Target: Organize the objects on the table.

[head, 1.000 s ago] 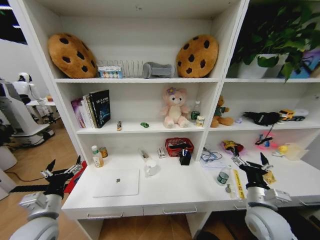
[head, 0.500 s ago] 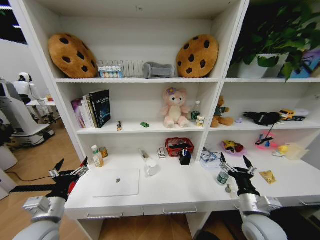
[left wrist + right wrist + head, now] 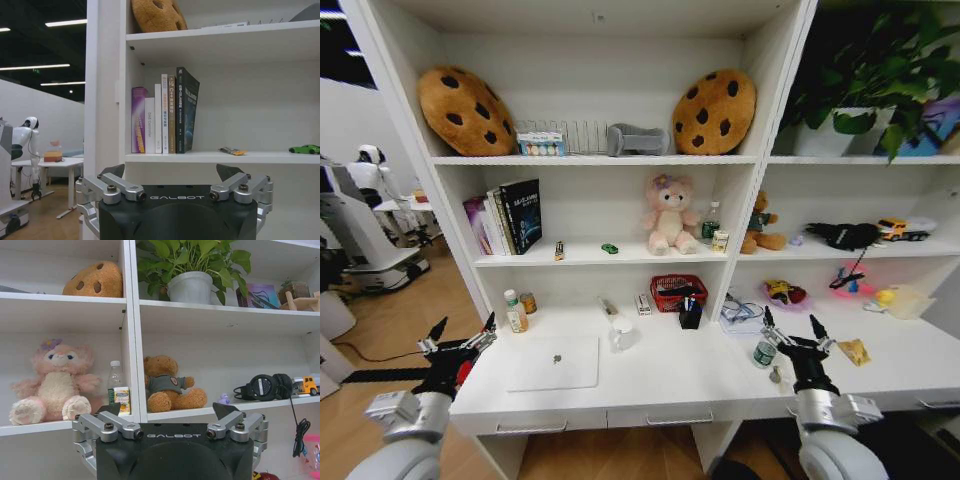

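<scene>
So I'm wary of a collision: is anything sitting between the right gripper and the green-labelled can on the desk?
Nothing visible. In the head view the open right gripper is just right of the can, with no object between them. The yellow packet lies farther right, away from that path.

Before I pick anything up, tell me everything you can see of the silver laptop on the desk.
The silver laptop lies flat and closed on the left part of the white desk, lid up, with a small dark logo in the lid's middle. Its shell looks like smooth matte metal with rounded corners. Its front edge runs near the desk's front edge. Nothing rests on it or touches it; a white mug stands just beyond its far right corner. The left gripper hovers open off the desk's left end, clear of it.
</scene>
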Robot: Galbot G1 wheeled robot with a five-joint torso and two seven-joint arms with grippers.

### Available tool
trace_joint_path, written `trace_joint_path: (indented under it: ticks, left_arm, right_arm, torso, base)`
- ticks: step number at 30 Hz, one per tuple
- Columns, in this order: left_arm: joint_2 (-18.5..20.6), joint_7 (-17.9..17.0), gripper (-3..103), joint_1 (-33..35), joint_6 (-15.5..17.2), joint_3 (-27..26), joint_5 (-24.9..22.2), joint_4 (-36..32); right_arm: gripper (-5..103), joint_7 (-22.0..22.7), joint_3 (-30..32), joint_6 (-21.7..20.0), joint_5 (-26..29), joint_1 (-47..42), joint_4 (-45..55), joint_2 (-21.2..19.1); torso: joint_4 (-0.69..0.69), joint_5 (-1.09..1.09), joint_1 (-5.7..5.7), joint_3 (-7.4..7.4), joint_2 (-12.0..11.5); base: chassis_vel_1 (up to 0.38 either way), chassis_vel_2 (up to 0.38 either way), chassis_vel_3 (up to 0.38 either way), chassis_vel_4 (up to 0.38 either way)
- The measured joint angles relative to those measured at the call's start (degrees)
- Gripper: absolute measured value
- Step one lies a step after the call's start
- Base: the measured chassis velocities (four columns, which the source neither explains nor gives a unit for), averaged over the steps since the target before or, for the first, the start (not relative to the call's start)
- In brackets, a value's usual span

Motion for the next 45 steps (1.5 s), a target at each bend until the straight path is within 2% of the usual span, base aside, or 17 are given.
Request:
trace_joint_path:
  ticks: [5, 21, 30, 31, 35, 37, 44, 45]
  left_arm:
    - [-0.04, -0.02, 100, 0.05, -0.31, -0.07, 0.02, 0.06]
    - [-0.08, -0.07, 100, 0.03, -0.31, -0.02, 0.02, 0.07]
    - [-0.41, -0.07, 100, 0.30, -0.39, -0.03, 0.11, -0.08]
    - [-0.37, -0.07, 100, 0.27, -0.39, -0.03, 0.11, -0.07]
    - [-0.27, -0.04, 100, 0.14, -0.39, -0.01, 0.11, -0.08]
    - [-0.28, -0.04, 100, 0.14, -0.40, 0.07, 0.11, -0.05]
    - [-0.29, -0.01, 100, 0.11, -0.40, 0.17, 0.11, -0.03]
    - [-0.29, 0.00, 100, 0.06, -0.40, 0.24, 0.11, 0.00]
  right_arm:
    - [100, 1.25, 0.36, 0.19, 0.40, 0.42, -0.20, -0.01]
    - [100, 1.48, 1.86, 0.83, 0.38, -0.42, 1.16, 1.57]
    - [100, 1.57, 1.90, 0.98, 0.53, -0.21, 1.10, 1.26]
    - [100, 1.60, 1.89, 0.98, 0.59, -0.20, 1.10, 1.21]
    - [100, 1.70, 1.83, 0.98, 0.76, -0.03, 1.02, 1.04]
    - [100, 1.73, 1.72, 0.98, 0.93, 0.14, 0.97, 0.86]
    - [100, 1.74, 1.56, 1.11, 1.07, 0.42, 0.86, 0.65]
    - [100, 1.72, 1.49, 1.14, 1.07, 0.55, 0.78, 0.45]
  torso:
    - [-0.02, 0.01, -0.06, -0.02, 0.03]
    - [-0.01, 0.00, -0.01, 0.00, 0.00]
    - [0.02, 0.04, -0.03, -0.01, 0.01]
    - [-0.02, -0.05, -0.02, 0.00, 0.00]
    - [-0.03, 0.06, -0.02, 0.00, 0.00]
    - [0.02, -0.02, -0.02, 0.00, 0.01]
    - [-0.01, 0.06, -0.01, 0.00, 0.00]
    - [-0.04, -0.02, -0.02, 0.00, 0.00]
  base:
    - [0.046, -0.066, -0.071, 0.063]
    - [-0.025, -0.016, 0.016, 0.012]
    - [-0.150, -0.153, 0.161, 0.157]
    - [-0.221, -0.221, 0.225, 0.219]
    - [-0.218, -0.237, 0.221, 0.193]
    - [-0.202, -0.225, 0.222, 0.209]
    - [-0.135, -0.147, 0.144, 0.137]
    - [-0.057, 0.002, 0.014, 0.020]
